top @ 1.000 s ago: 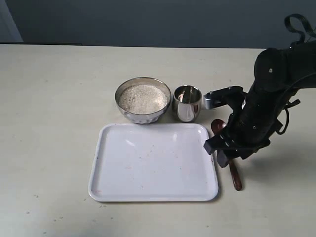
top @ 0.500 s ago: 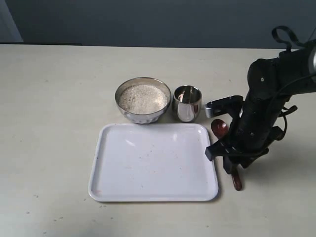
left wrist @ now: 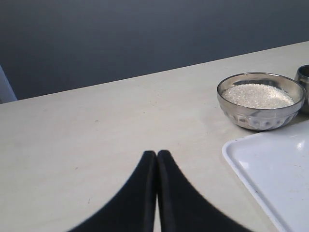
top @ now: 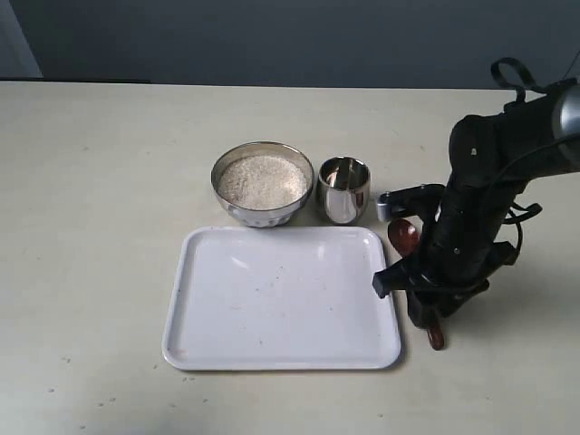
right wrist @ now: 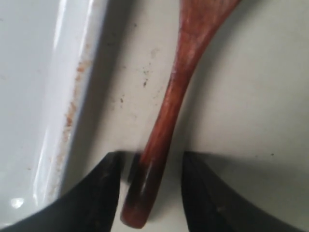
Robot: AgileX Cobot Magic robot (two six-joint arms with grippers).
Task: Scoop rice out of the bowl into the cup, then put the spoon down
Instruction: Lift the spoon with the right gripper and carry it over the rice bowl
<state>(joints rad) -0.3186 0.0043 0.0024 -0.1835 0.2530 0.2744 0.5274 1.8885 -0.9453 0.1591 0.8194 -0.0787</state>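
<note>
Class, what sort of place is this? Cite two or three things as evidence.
Probably a robot lab tabletop, not a kitchen: a beige table before a plain dark wall, a black robot arm, and staged props, a steel bowl of rice and a white tray.

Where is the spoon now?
The spoon lies on the table just right of the white tray in the exterior view, its handle inside the open right gripper.

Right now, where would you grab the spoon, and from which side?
Take the spoon by its slim handle near the tail, from straight above. It lies flat on the table beside the tray, and the open right gripper straddles that end.
</note>
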